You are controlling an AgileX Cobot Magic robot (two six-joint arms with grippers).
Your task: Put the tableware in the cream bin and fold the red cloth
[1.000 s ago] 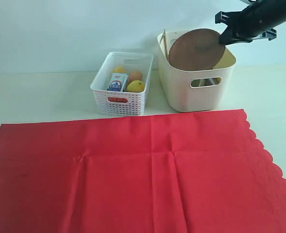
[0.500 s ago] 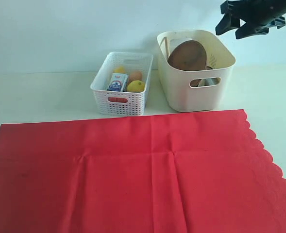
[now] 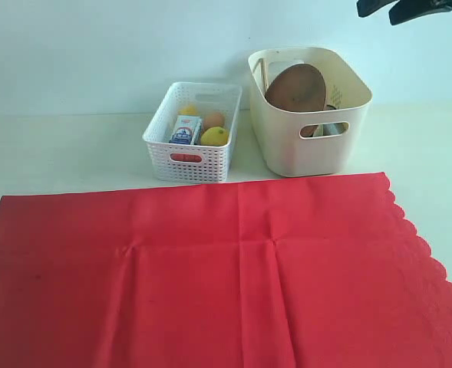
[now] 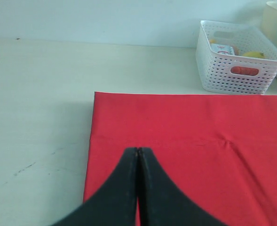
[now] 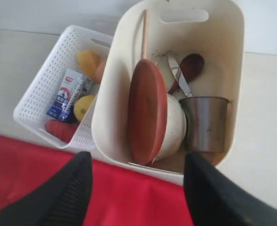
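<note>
Pale table (image 3: pixel 57 153), plain light wall behind.

**Step:** Tableware half looks done, going by what lies in the bin. Folding not yet begun: cloth (image 3: pixel 210 268) is spread flat on the near table with faint crease lines. Its scalloped edge is on the right of the exterior view, and its far edge is just beside both containers.

**Bin (image 3: pixel 287 146):**
- plate (image 5: pixel 145 113) on edge, leaning against the bowl (image 5: pixel 173 125)
- cup (image 5: pixel 205 123) on its side beside the bowl
- knife (image 5: pixel 178 75) and spoon (image 5: pixel 190 66) against the far end
- chopsticks (image 5: pixel 144 33) propped up behind the plate
- nothing of the tableware seen outside it

**Basket (image 3: pixel 187 165):** just left of the bin, apart from it. Holds food (image 5: pixel 65 96) only: carton, lemon, something red, other yellowish pieces.

**Right gripper (image 5: pixel 138 160):** high above the bin, jaws wide, nothing between them.

**Left gripper (image 4: pixel 138 155):** jaws pressed together, empty, over the cloth near its left edge. It does not touch the fabric.

**Next move, my judgement:**
- Right arm must come away from the bin and down to the cloth's right side.
- Left jaws must part before any grasp.
- Thin fabric lying flat calls for a low pinch at an edge or corner.
- Both arms should then carry their edge over evenly, so the fold lands square.
- Lifting near the far edge risks nudging the basket or bin.
</note>
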